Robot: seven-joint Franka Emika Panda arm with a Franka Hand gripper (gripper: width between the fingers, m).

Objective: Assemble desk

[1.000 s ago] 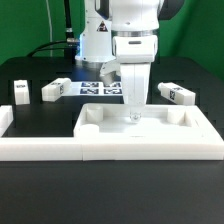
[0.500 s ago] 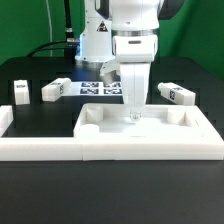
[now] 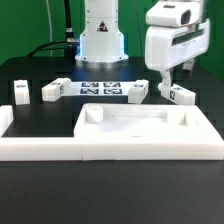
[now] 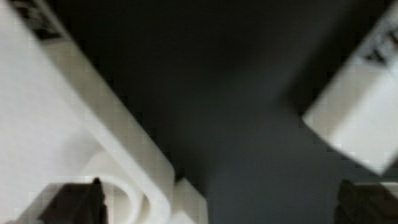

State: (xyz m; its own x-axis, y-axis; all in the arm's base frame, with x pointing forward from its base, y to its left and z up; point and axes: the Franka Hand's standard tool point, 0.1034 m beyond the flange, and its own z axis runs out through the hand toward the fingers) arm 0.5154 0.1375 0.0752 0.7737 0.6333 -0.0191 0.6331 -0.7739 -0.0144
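The white desk top (image 3: 100, 127), a shallow tray with a raised rim, lies near the table's front. Four short white tagged legs lie behind it: two at the exterior view's left (image 3: 21, 93) (image 3: 55, 89), one at the middle (image 3: 137, 91) and one at the right (image 3: 180, 95). My gripper (image 3: 174, 82) hangs open and empty just above the right leg. In the blurred wrist view the open gripper (image 4: 221, 205) has the top's corner and dark table between its fingertips (image 4: 71, 203), with the top's rim (image 4: 71, 130) to one side and a white piece (image 4: 365, 110) to the other.
The marker board (image 3: 100, 89) lies flat behind the desk top, in front of the arm's white base (image 3: 100, 40). A long low white border rail (image 3: 40, 148) runs along the front and up the exterior view's left side.
My gripper has left the inside of the desk top, risen and swung to the exterior view's right, over the right leg. The parts have not moved.
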